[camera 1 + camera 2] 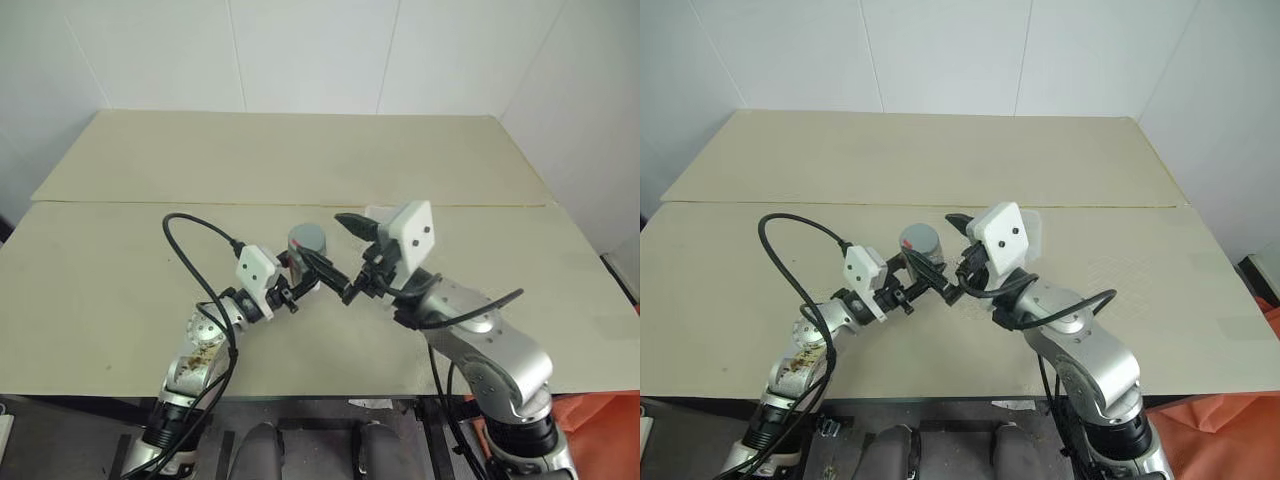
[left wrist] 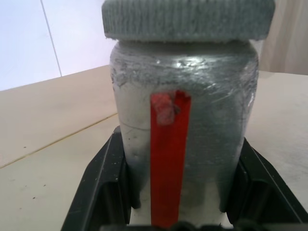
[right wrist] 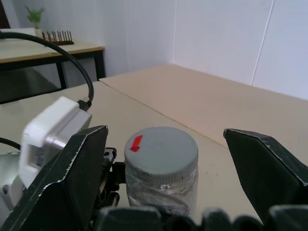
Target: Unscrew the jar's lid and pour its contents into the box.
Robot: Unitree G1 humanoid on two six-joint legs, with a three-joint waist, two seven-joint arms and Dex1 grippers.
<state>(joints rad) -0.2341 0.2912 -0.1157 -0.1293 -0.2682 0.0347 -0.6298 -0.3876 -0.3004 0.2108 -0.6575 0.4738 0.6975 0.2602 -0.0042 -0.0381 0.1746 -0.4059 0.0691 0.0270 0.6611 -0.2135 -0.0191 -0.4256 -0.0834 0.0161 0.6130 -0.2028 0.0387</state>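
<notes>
The small clear jar (image 2: 211,139) has a red strip down its side and greyish stuff inside. My left gripper (image 1: 303,274) is shut on its body and holds it upright above the table's middle. The grey ribbed lid (image 3: 161,149), with a red mark on top, sits on the jar. My right gripper (image 3: 168,168) is open, its black fingers (image 3: 72,178) standing wide on either side of the lid without touching it. The clear box (image 1: 1033,232) lies on the table just beyond the right gripper, mostly hidden by its white wrist block.
The beige table (image 1: 120,290) has a seam (image 1: 150,203) running across its middle, and white walls stand close behind it. Black cables (image 1: 195,250) loop off the left wrist. Another table with a plant (image 3: 33,17) stands far off to the robot's left.
</notes>
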